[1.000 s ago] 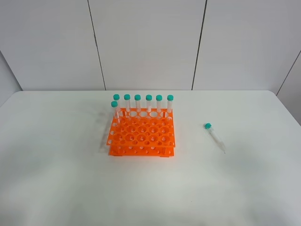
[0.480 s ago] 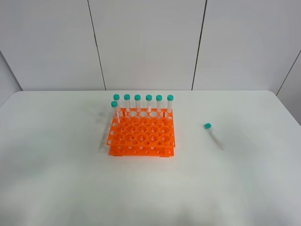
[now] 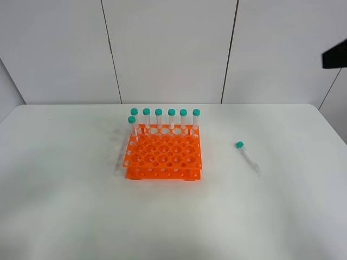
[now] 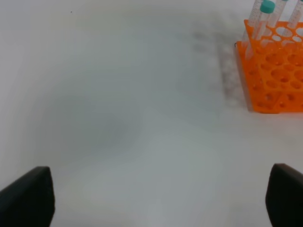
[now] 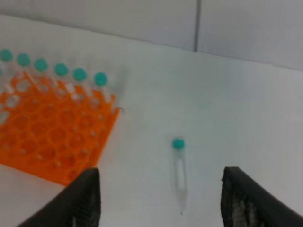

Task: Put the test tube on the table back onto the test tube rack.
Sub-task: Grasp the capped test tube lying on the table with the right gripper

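A test tube (image 3: pixel 248 158) with a teal cap (image 3: pixel 239 144) is lying on its side on the white surface (image 3: pixel 65 206). It is sitting well apart from the orange test tube rack (image 3: pixel 164 154), at about 3 o'clock from it in the high view, with its cap pointing toward 11 o'clock and its tip toward 5 o'clock. In the rack seven capped tubes (image 3: pixel 171 120) are standing upright, six filling the far row and one sitting in the next row at the 9 o'clock end. The left end effector (image 4: pixel 156 201) is hovering over the surface near the rack's corner, its fingers (image 4: pixel 26 198) spread wide apart and gripping nothing. The right end effector (image 5: pixel 165 201) is likewise holding its fingers (image 5: pixel 83 201) wide apart around nothing, the lying tube showing between them on the surface below. A dark part (image 3: pixel 334 54) is showing at the high view's 2 o'clock edge, too cropped to identify.
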Controlling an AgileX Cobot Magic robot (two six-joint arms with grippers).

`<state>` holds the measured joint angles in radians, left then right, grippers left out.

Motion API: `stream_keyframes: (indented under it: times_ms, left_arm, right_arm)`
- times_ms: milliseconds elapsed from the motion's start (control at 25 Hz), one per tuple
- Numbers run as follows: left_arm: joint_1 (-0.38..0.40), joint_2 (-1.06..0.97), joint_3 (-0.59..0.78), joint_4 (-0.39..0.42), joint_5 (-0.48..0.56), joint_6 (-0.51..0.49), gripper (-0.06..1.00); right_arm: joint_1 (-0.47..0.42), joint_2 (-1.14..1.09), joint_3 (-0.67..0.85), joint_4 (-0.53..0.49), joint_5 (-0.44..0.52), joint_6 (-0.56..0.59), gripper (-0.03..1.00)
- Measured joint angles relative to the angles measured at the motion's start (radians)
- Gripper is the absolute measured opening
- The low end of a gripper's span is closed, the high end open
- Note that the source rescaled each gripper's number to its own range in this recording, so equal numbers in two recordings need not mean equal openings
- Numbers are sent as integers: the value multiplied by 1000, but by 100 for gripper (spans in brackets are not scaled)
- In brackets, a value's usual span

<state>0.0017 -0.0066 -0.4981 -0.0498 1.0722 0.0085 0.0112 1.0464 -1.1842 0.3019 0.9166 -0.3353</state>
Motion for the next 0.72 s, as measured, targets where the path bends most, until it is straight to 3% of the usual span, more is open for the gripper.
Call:
stream_keyframes:
  times_ms: [280, 520, 720]
  left_arm:
    - [0, 0, 0, 0, 0, 0, 97]
    - [0, 0, 0, 0, 0, 0, 97]
    - [0, 0, 0, 0, 0, 0, 97]
  right_arm:
    - [47, 417, -192, 20, 8, -34, 96]
    - [151, 695, -218, -125, -13, 59, 96]
    - [163, 849, -219, -214, 38, 166, 96]
